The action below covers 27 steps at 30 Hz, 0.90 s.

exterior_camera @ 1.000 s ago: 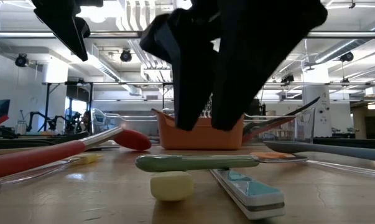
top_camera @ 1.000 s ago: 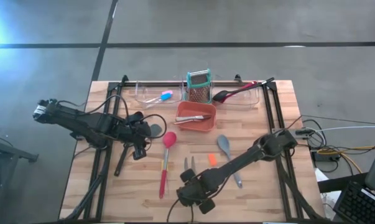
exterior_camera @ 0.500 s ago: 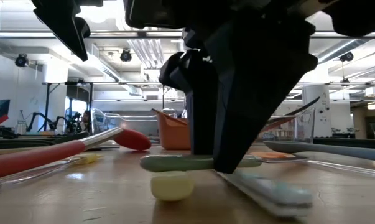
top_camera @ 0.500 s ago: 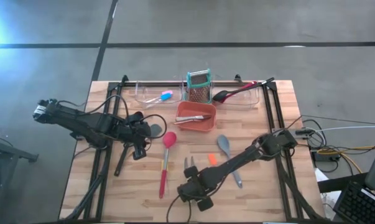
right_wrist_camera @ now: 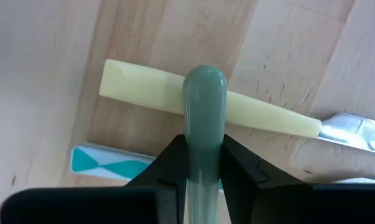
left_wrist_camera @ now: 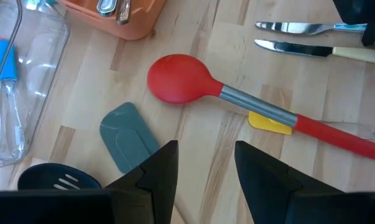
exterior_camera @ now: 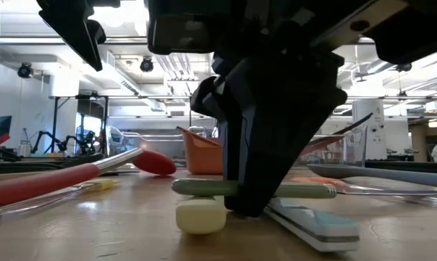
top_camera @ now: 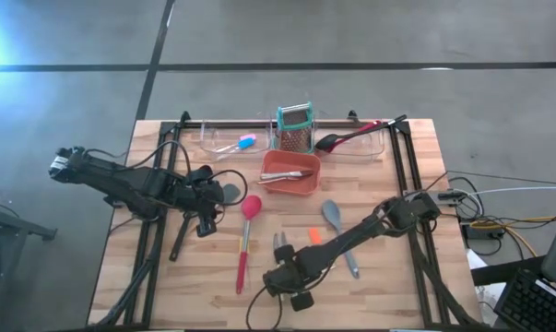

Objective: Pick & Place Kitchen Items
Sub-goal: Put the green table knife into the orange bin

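From above, the right claw is down at the near edge of the table, over the handles of two knives; the red spoon lies just beside it toward the left arm. Well beyond it, the orange bin holds a few metal utensils, and the clear tray farther back holds a blue scraper. The left claw waits, part open and empty, well apart from the right one.

At table height, the right claw's fingers straddle the green-handled knife, which lies across the yellow-handled knife.

The left wrist view shows the red spoon's bowl just ahead of the left claw's spread fingers.

The right wrist view shows the right claw closing snugly on the green handle; a firm grip cannot be confirmed yet. The risk, I judge: the rounded handle could twist or slip on lifting, or drag the yellow handle touching beneath it.
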Available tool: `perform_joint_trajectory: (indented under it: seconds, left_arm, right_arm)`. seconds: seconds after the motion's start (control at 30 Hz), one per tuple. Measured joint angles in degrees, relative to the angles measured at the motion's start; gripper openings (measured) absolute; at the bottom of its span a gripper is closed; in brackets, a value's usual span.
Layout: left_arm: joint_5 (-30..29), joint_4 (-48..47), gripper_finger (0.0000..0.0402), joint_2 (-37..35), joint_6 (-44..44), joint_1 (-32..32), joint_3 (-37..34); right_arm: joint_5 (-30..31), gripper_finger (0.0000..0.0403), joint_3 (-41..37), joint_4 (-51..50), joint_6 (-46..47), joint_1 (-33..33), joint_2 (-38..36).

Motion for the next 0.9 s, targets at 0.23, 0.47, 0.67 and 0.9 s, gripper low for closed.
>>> perform_joint_trajectory:
  seconds: [0.23,0.47,0.67,0.9]
  left_arm:
    - [-0.01,0.0,0.0163,0.0,0.46,0.0,0.0]
    - [-0.02,-0.04,0.0163,0.0,0.46,0.0,0.0]
    - [-0.11,-0.17,0.0163,-0.11,0.48,0.0,0.0]
    - [-0.15,-0.14,0.0163,-0.17,0.17,0.0,0.0]
  right_arm:
    - [-1.07,0.0056,2.31,-0.75,0.15,-0.17,-0.21]
    - [-0.6,0.0056,9.7,-9.89,-0.29,-1.17,-3.37]
    - [2.48,0.0056,15.26,-13.55,-3.0,-5.34,-8.81]
    - [3.28,0.0056,16.83,-11.05,-11.49,-14.53,-12.98]
